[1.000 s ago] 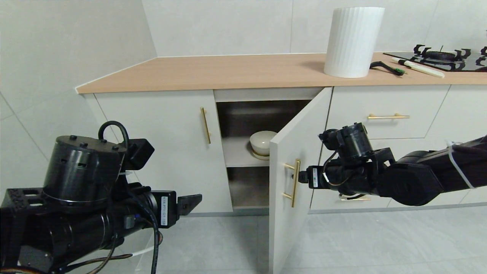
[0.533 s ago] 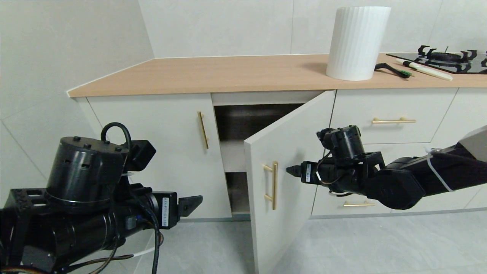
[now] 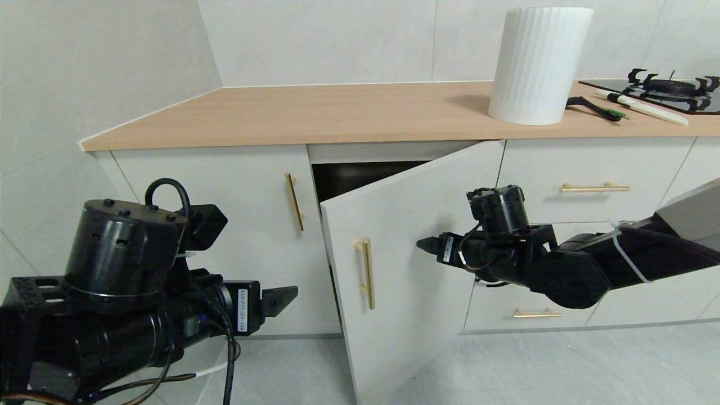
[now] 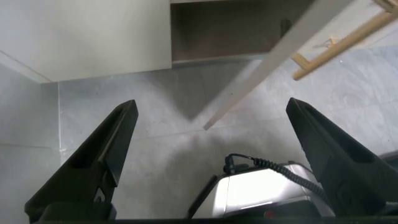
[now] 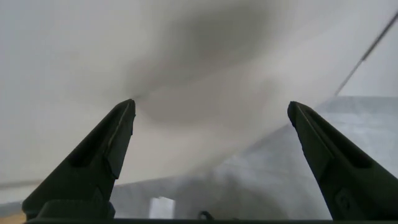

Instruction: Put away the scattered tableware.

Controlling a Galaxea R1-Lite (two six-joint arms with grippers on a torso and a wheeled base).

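Facing white flat cabinet door [image 3: 416, 236] w/ brass bar handle [image 3: 367, 274], R gripper [image 3: 426, 244] is gaping wide, maybe touching; L gripper [image 4: 211, 109] likewise wide.

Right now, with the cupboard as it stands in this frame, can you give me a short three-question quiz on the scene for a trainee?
1. True or false: the cabinet door is fully shut.
2. The right gripper is closest to: A) the cabinet door's outer face; B) the white ribbed container; C) the gas hob.
3. Fill the gap: the left gripper has its fingers ___ and holds nothing.
Key: 1 false, the door stands ajar; 2 A; 3 open.
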